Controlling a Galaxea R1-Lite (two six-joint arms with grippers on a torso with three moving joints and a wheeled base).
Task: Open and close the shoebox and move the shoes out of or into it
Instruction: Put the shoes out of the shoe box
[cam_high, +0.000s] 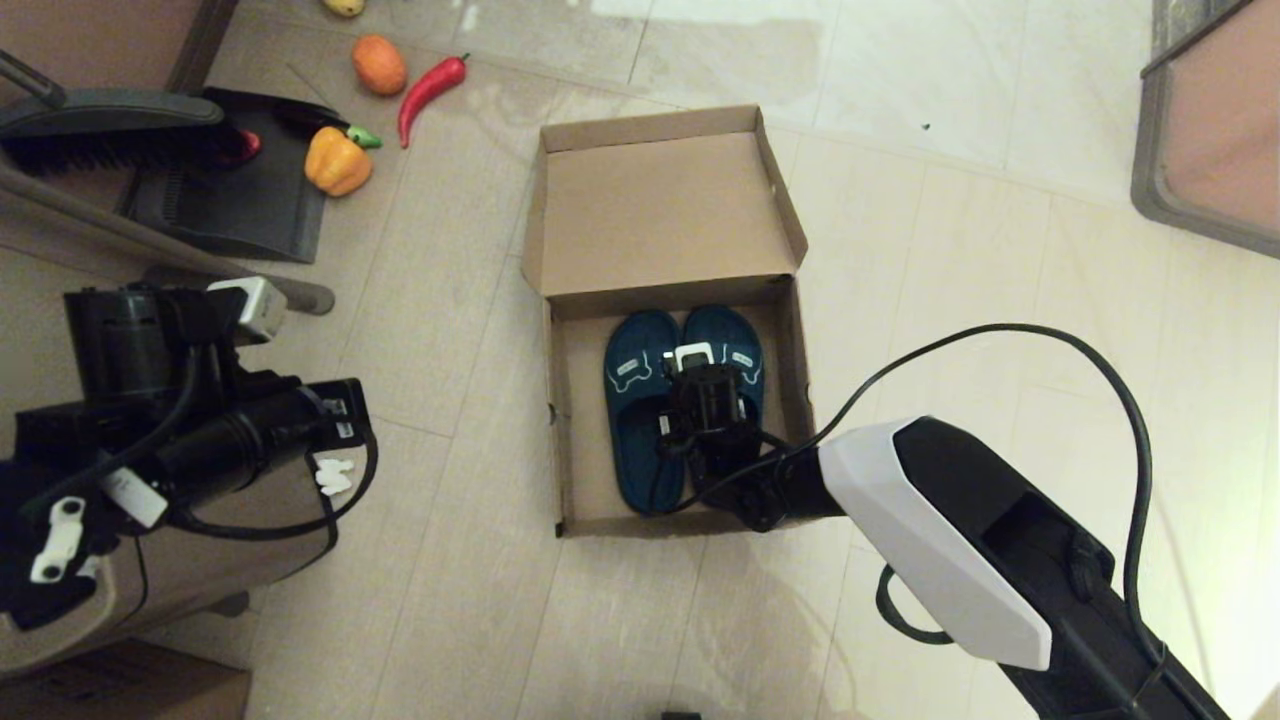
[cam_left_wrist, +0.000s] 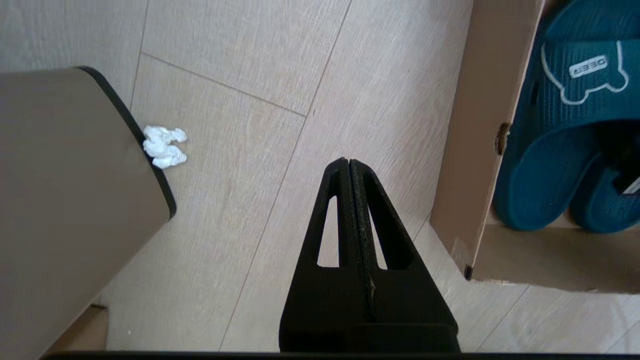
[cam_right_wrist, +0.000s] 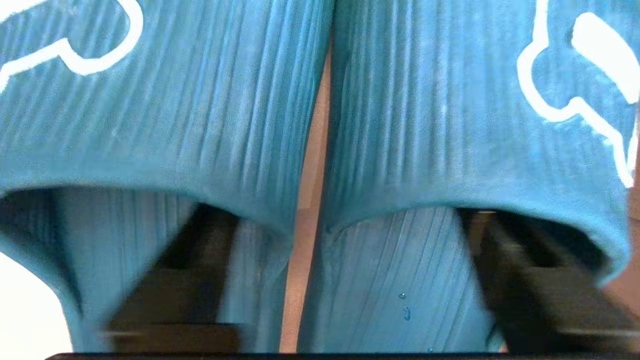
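Cardboard walls frame the scene: the shoebox (cam_high: 575, 440) sits on the tiled floor at the centre of the head view, its flap lid (cam_high: 660, 215) thrown back toward 12 o'clock. Inside, the shoes (cam_high: 640, 420) lie side by side, toes toward 12 o'clock, a white outline logo on each strap. The right gripper (cam_high: 705, 385) reaches in from 4 o'clock and is down over the pair; its wrist camera shows the jaws spread wide, one finger tucked under each strap, with the two inner strap edges between them. The left gripper (cam_left_wrist: 348, 165) hangs over bare floor at 9 o'clock from the box, jaws pressed together and holding nothing, between a tan bin (cam_left_wrist: 75, 200) and the box wall, near a crumpled white tissue (cam_left_wrist: 164, 146).
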